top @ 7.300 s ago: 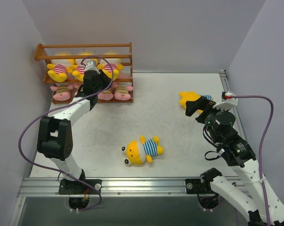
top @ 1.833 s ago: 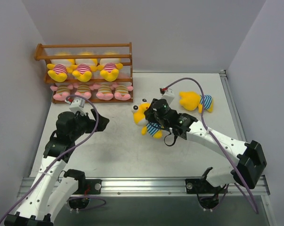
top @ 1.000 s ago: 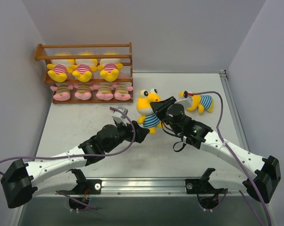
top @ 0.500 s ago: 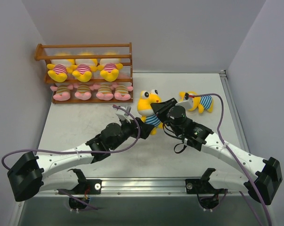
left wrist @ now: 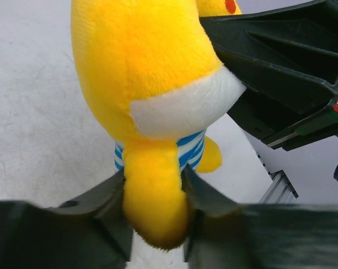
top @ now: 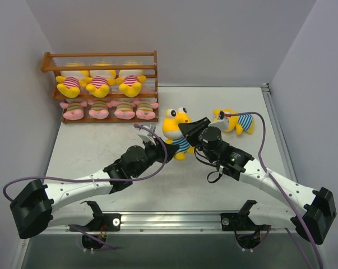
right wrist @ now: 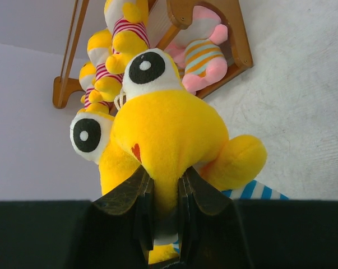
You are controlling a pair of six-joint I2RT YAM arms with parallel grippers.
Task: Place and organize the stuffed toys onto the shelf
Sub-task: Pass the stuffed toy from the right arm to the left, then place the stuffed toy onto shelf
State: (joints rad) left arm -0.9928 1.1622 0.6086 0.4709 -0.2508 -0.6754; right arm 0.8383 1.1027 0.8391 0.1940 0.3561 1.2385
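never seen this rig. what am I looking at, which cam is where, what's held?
Two robot arms, bolted at the near edge of the table, each end in a two-finger gripper. The wide shot comes from a fixed camera above and behind them; the other two come from a camera on each wrist, so that arm's own fingers fill the bottom. The left gripper and right gripper are both closed on one yellow plush in a blue-striped shirt, mid-table. A second blue-striped plush lies to its right. The wooden shelf holds three yellow toys in pink stripes, with four pink toys on the tier below.
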